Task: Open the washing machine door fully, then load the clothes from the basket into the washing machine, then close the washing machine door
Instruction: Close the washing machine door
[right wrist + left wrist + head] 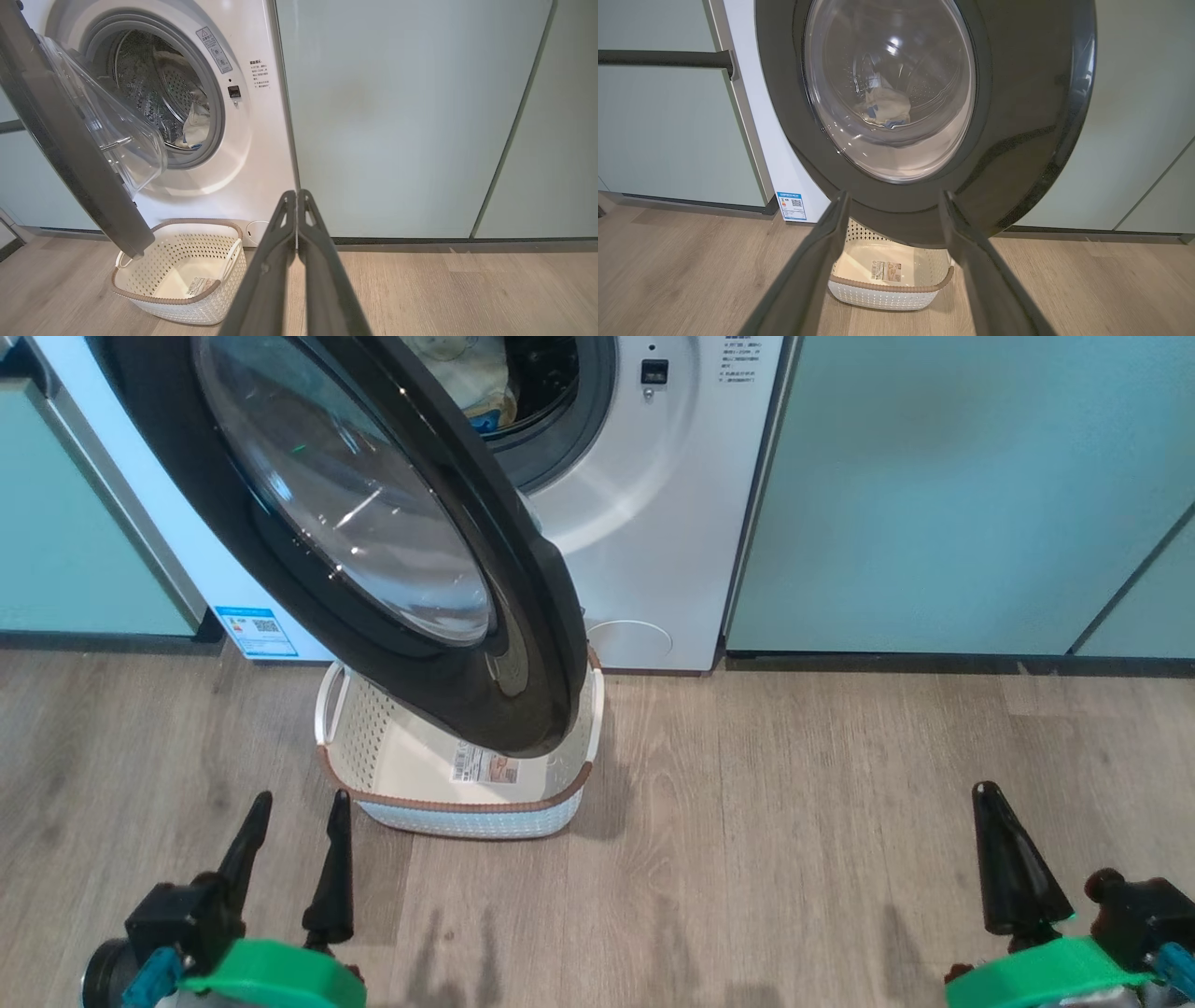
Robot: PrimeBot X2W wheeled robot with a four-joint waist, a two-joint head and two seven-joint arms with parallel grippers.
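Head view, nearest first: the left tool [302,795] hangs at the lower left with its two dark fingers spread, gripping nothing. The right tool [986,791] sits at the lower right with its fingers pressed together into one point, nothing between them. Both hover over the wood-look floor [747,859], well apart from each other.

Just beyond the left tool stands the basket [457,803] on the floor, a label [484,767] showing on its bare bottom. The washing machine door [546,616] stands partly open, swung out over the basket, its glass window [373,504] bulging toward the washing machine [644,523].

Behind it, the clothes [467,383] lie inside the drum [546,373], pale fabric with a touch of blue at the lip of the opening. A blue-and-white sticker [255,630] marks the machine's lower front corner. Pale-green cabinets [934,476] flank the machine on either side.
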